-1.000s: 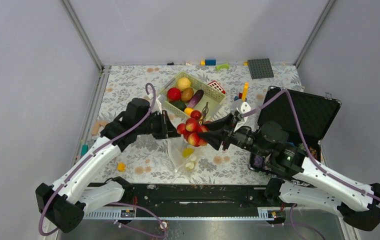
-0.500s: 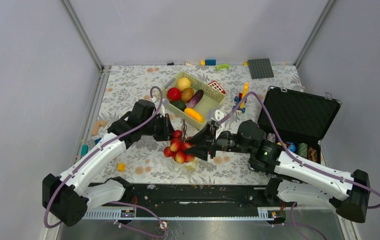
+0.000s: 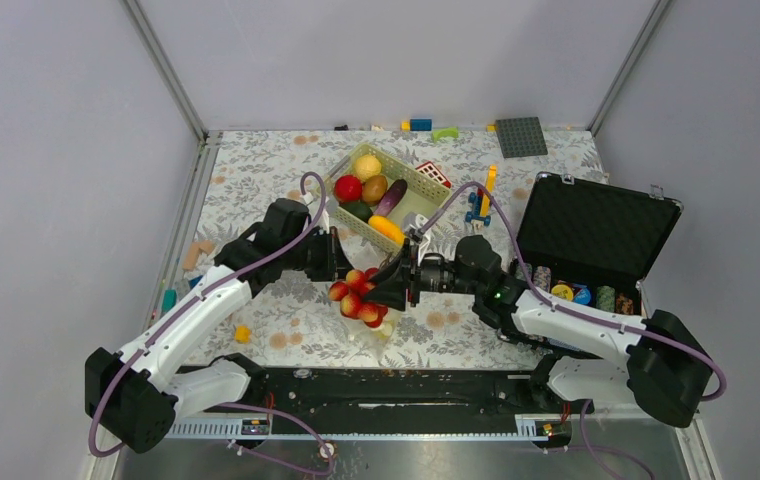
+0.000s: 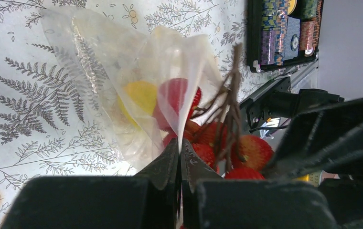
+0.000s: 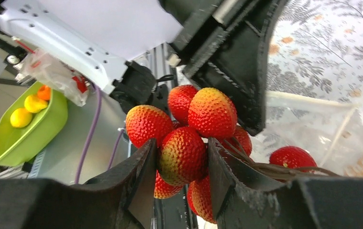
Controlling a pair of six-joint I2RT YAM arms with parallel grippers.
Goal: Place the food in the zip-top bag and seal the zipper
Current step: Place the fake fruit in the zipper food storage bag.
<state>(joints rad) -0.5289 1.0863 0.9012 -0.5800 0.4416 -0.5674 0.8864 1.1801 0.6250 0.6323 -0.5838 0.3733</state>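
Note:
My left gripper [image 4: 179, 150] is shut on the mouth edge of the clear zip-top bag [image 4: 122, 86], which lies on the floral cloth with a yellow fruit [image 4: 139, 95] and a red one inside. My right gripper [image 5: 182, 160] is shut on one berry of a red-and-yellow toy berry bunch [image 5: 184, 157] with brown stems, held at the bag's mouth [image 3: 361, 295] right beside the left gripper [image 3: 334, 262]. More food lies in the pale green basket [image 3: 426, 200]: yellow, red, green, purple and orange pieces. The zipper strip is not clearly visible.
An open black case [image 3: 596, 235] with small items stands right. Coloured blocks [image 3: 421, 124] and a grey baseplate [image 3: 521, 136] lie at the back. A small orange piece [image 3: 243, 333] lies near the left arm. A metal rail [image 3: 376, 385] runs along the near edge.
My right gripper has carried the berry bunch leftward and down to the bag's mouth. The left gripper has stayed shut on the bag's edge, shifting slightly.

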